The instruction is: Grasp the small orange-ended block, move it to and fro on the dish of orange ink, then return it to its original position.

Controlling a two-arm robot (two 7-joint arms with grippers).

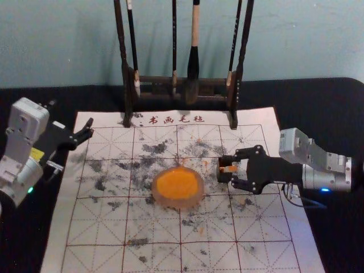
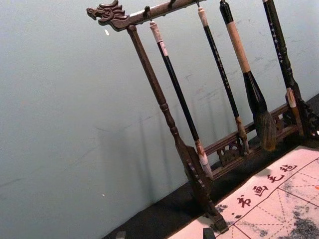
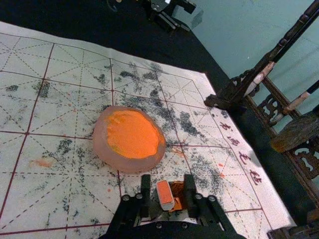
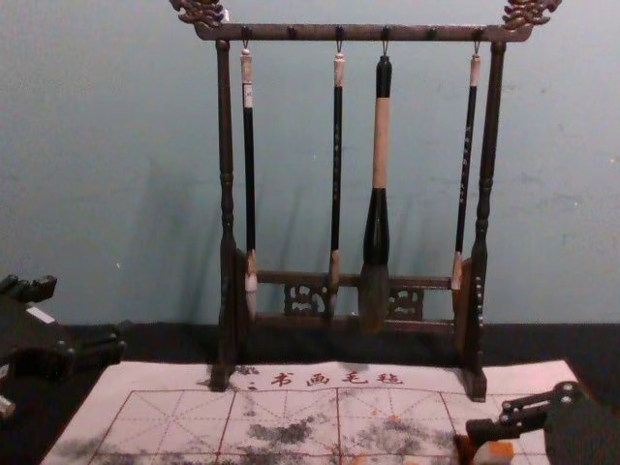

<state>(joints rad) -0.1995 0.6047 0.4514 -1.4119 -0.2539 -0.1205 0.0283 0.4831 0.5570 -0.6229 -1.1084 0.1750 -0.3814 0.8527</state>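
In the head view, the left gripper (image 1: 71,115) idles near the paper's (image 1: 91,227) left edge, released. The right gripper (image 1: 223,169) is right of the ink dish (image 1: 178,204), around the small block (image 1: 230,169).

The right wrist view shows its pincer parted, the block between.

The chest view has the block at lower right, before the brush rack (image 4: 358,33).

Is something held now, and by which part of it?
The orange-ended block is at the right tool; it is not gripped yet.
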